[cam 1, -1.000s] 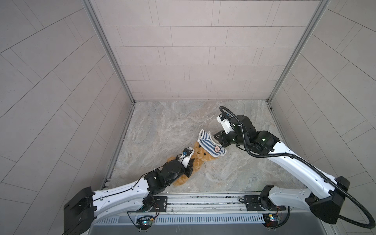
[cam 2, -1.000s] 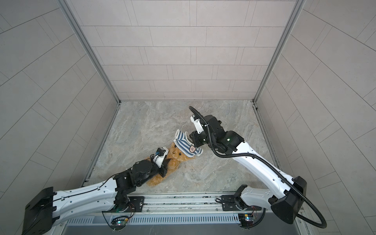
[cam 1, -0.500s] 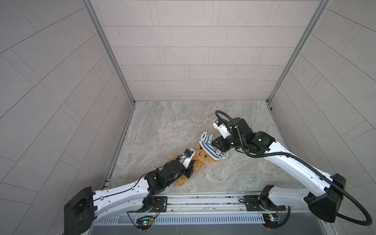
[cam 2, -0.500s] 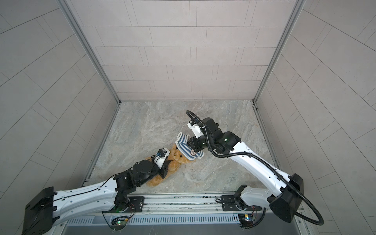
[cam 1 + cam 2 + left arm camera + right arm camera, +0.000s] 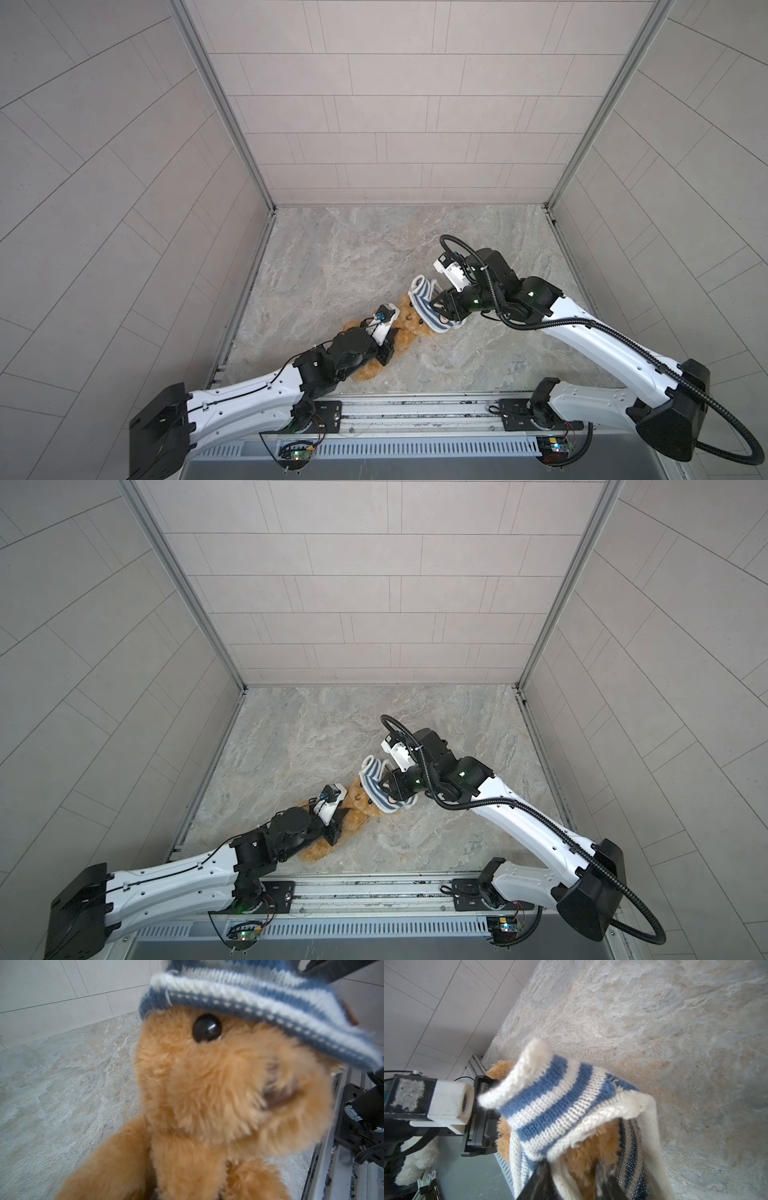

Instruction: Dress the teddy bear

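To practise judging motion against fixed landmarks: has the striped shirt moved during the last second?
Yes. In a top view the striped shirt has shifted toward the front rail, further onto the teddy bear, which has barely moved.

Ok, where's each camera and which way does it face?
Top views: high above the base rail, facing down; both arms, left hand on the teddy bear, right hand at the striped shirt.
Left wrist: on that arm, facing the bear's face; own hand unseen.
Right wrist: on that arm, facing the shirt over the bear's head; own fingers show.
Shared: all four show bear and shirt.
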Controlling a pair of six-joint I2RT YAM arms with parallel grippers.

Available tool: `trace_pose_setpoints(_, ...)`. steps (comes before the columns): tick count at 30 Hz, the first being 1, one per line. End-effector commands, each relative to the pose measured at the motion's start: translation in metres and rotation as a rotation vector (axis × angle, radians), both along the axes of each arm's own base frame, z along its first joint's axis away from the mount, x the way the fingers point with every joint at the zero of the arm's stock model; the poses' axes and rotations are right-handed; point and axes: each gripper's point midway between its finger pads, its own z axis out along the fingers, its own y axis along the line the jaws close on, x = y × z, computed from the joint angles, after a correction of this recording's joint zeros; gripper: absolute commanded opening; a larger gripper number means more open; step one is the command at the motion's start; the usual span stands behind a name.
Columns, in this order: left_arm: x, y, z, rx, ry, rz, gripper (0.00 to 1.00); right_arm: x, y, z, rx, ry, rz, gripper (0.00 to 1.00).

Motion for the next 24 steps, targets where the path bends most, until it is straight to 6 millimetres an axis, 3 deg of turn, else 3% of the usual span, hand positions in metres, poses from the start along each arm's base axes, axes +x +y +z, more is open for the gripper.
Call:
trace_pose_setpoints(1,0.001,-0.008,0.032,-0.082,-0.053,-0.019,0.00,-0.009,0.002,0.008,0.032,-0.001,0.029,0.39)
trace_pose_setpoints(8,-0.002,-0.008,0.033,-0.084,-0.052,-0.031,0.00,0.001,-0.015,0.020,0.043,-0.047,-0.075,0.36)
trace_pose_setpoints(18,-0.004,-0.006,0.029,-0.077,-0.050,-0.039,0.00,0.017,-0.036,0.017,0.011,-0.062,-0.169,0.36)
trace_pose_setpoints(24,-0.006,-0.006,0.027,-0.072,-0.047,-0.050,0.00,0.024,-0.033,0.022,0.002,-0.069,-0.144,0.35)
